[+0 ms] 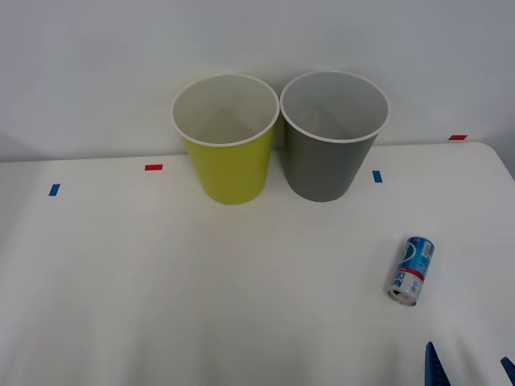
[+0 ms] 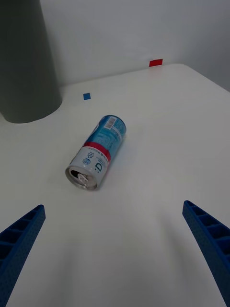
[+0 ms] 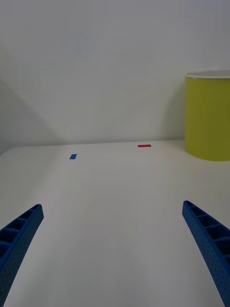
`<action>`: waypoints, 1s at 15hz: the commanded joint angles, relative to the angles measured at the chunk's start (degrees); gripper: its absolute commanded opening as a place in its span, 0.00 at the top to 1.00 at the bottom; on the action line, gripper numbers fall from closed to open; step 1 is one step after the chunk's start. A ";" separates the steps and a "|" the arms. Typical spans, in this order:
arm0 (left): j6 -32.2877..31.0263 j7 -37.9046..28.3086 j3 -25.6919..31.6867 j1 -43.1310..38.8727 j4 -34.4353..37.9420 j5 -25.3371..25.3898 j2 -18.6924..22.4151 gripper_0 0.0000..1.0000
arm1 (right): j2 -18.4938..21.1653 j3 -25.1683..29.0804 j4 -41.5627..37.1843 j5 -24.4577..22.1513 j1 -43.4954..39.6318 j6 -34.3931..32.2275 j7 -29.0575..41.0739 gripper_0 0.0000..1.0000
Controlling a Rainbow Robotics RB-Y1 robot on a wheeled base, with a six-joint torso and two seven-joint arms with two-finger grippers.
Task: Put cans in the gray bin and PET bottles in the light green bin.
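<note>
I've got the can lying on its side near the right edge of the table, silver opened end toward me, blue end pointing back toward the bins. The gray bin and the light green bin stand upright side by side at the far edge, gray on the right, touching or nearly so. No PET bottles anywhere on the table, so this can is the one job.

My right hand hangs at the near edge just short of the can, fingers spread wide apart and empty. Left hand is raised over the left side of the table, fingers also wide apart, holding nothing, looking toward the green bin; I'll leave it idle.

Step in hand, as I read it: reach and grasp. I want the fingers straddling the can's round body across its middle, not the ends, since it could roll sideways if one finger touches first. Descend centred, close evenly, then lift and carry to the gray bin.
</note>
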State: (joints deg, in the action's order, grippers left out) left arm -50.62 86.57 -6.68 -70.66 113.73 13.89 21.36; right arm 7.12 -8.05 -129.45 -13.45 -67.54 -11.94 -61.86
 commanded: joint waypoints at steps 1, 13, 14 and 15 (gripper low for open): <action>0.00 0.00 0.00 0.00 0.00 0.00 0.00 0.00 | 1.41 -2.76 -10.47 -0.61 0.22 15.11 -0.55 0.00; 0.00 0.00 0.00 0.00 0.00 0.00 0.00 0.00 | 2.38 -4.08 -20.32 -2.90 9.80 42.97 0.42 0.00; 0.00 0.00 0.00 0.00 0.00 0.00 0.00 0.00 | 2.90 -4.08 -20.55 -2.81 10.50 45.43 0.68 0.00; 0.00 0.00 0.00 0.00 0.00 0.00 0.00 0.00 | 3.34 -4.08 -20.55 -2.81 11.91 48.94 1.03 0.00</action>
State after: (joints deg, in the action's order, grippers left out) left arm -50.62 86.57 -6.68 -70.66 113.73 13.89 21.36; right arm 9.80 -12.15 -149.73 -16.28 -57.09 33.59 -61.22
